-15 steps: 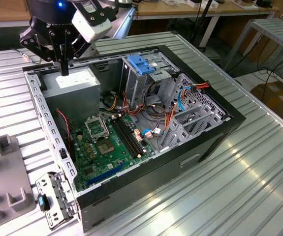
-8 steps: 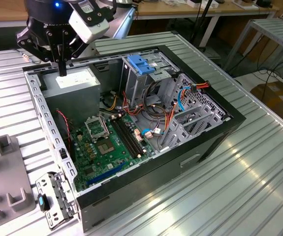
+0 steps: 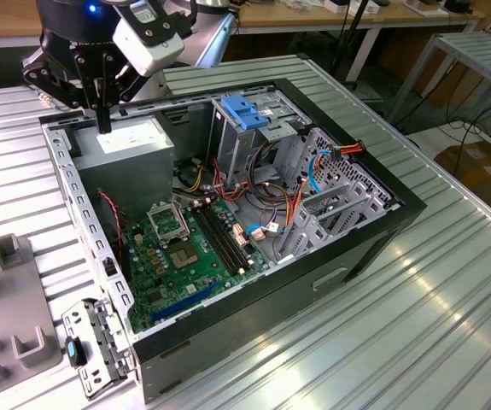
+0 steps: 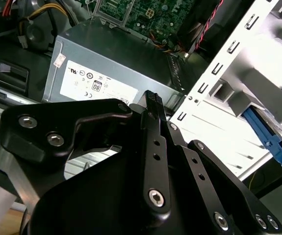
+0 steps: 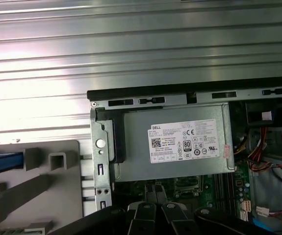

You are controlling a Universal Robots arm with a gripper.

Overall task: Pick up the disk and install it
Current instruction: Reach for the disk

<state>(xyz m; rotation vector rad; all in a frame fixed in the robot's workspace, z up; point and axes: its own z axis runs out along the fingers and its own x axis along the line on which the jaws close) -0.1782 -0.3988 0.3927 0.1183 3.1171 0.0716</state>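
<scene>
Black gripper [image 3: 102,126] hangs over the open computer case [image 3: 356,248], at the corner that holds the grey power supply box [image 3: 130,145]. Its fingers [image 4: 153,105] are brought narrow, one lying against the other, with nothing held between them. The tips point down at the top of the box, near the case wall; whether they touch the box cannot be told.

Disk [image 5: 1,164]: a blue bar, taken to be its side rail, lies on the grey holder [image 3: 6,307] outside the case. The rest of its body is cut off by the picture edge, so this cannot be confirmed. It sits beyond the perforated metal wall of the case, well apart from the gripper.

Case interior, exterior view: the green motherboard [image 3: 177,256] lies flat on the floor of the case, next to the power supply box. A metal cage with a blue plastic top [image 3: 245,115] stands upright towards the exterior view's right of the box. Red, orange and blue cables [image 3: 296,209] run between the cage and the board. The box carries a white sticker [image 5: 187,142] on its upper face.

Surroundings: the case rests on a ribbed metal table [image 3: 433,325]. The grey holder lies on the same table at the exterior view's left, just beside the case, with upright posts on it
</scene>
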